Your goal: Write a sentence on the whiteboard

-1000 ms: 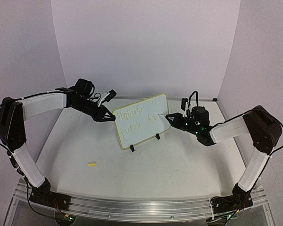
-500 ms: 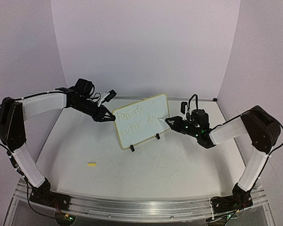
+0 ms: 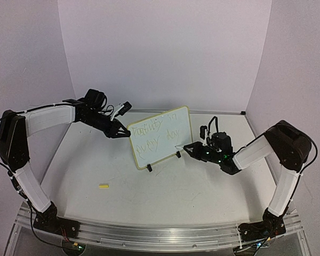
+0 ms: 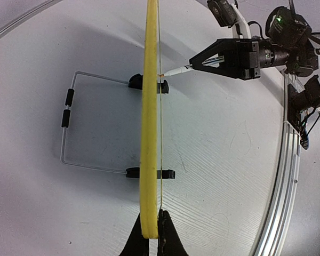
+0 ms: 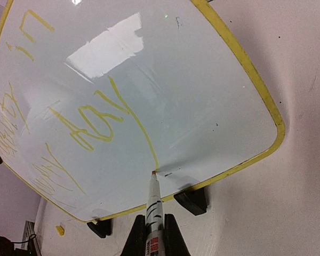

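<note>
Lower now, the right gripper point(image 3: 189, 150), tight on the marker pen point(image 5: 153, 209), draws down the whiteboard point(image 3: 160, 154) while the left gripper point(image 3: 120, 133) pinches its edge to hold it steady.

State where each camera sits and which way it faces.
Top external: above and behind the bases, looking down at the whiteboard; both arms show.
Left wrist: looking along the whiteboard's edge; left gripper pinches it.
Right wrist: facing the written face; right gripper holds the marker.
Both wrist views share whiteboard and marker.
</note>
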You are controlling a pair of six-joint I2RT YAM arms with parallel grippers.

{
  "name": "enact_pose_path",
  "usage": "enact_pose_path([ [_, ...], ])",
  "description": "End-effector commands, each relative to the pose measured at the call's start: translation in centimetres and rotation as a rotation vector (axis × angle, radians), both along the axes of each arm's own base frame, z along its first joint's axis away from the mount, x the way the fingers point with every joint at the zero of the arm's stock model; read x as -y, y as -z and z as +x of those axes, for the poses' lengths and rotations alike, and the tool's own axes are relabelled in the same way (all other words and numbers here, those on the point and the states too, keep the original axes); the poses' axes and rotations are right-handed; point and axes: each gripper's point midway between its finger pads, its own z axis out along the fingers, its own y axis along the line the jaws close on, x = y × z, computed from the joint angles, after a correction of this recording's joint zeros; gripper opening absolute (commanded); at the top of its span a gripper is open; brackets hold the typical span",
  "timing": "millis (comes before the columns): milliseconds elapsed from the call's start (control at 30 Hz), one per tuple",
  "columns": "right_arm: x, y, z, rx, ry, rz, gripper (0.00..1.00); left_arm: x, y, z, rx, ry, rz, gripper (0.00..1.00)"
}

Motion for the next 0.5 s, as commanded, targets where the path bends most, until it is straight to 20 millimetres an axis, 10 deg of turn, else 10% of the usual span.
enact_pose_path([
  [0,0.5,-4.2,0.1,0.101,0.031,0.046,0.0,-0.5,2.2,-0.7,-0.034,0.004,0.092,0.0],
  [467,1.9,-7.4,1.7,0.193,0.112,-0.055,0.0,-0.5,2.2,-0.7,-0.034,0.006,0.091,0.0],
])
